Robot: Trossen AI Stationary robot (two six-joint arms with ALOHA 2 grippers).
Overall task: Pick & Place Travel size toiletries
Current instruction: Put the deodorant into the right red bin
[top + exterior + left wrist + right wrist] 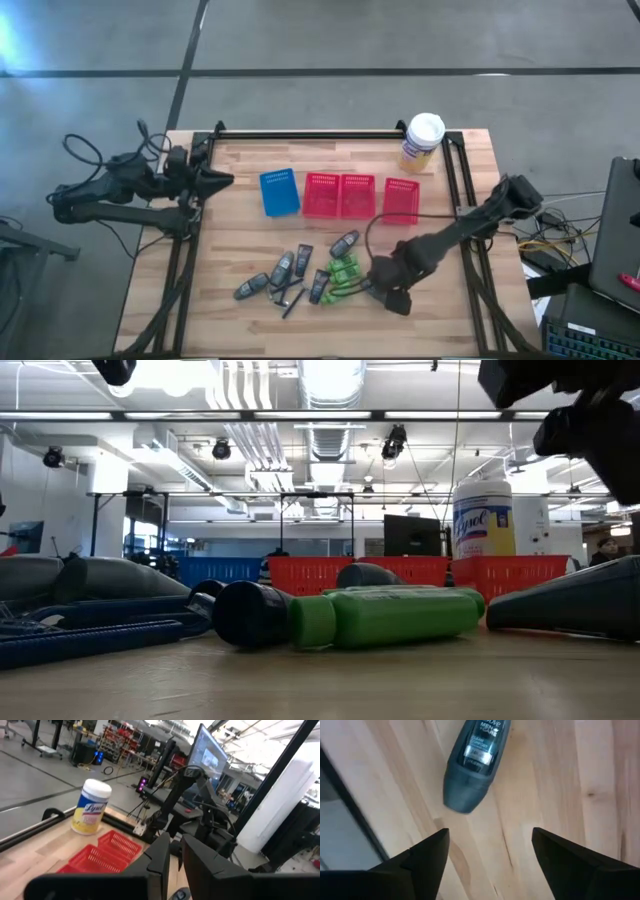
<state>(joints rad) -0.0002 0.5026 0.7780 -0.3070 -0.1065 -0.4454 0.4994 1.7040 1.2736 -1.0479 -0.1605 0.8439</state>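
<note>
High view: toiletries (300, 275) scattered on the near-middle of the table (230, 250), dark tubes, green bottles (343, 273), thin blue sticks (290, 297); right gripper (388, 290) down low at the right edge of that cluster, just beside the green bottles, far nearer than the left gripper (222, 181), parked up at the far-left corner beside the blue basket (279, 191). Red baskets (358, 196) and yellow canister (421, 141) beyond, well apart from the pile. Low view: green bottle (385, 616) lying on its side across the frame, green cap at one end, dark tubes behind and to both sides; grey tube (575, 600) lying at the right edge (no fingers clearly visible here). Left wrist view: left fingers (162, 865) pressed nearly together, nothing between them, pointed out over the red baskets (100, 855) toward the canister (91, 813). Right wrist view: right gripper (487, 857) with fingers spread apart, empty, bare wood between them; dark tube (474, 762) lying flat just ahead of the fingertips, not touching, long axis running roughly away from the gripper with a slight slant, rounded end nearest. Judged next: short reach forward so the fingers straddle the tube across its width, then close (wrist turn probably minor, axis nearly in line already).
</note>
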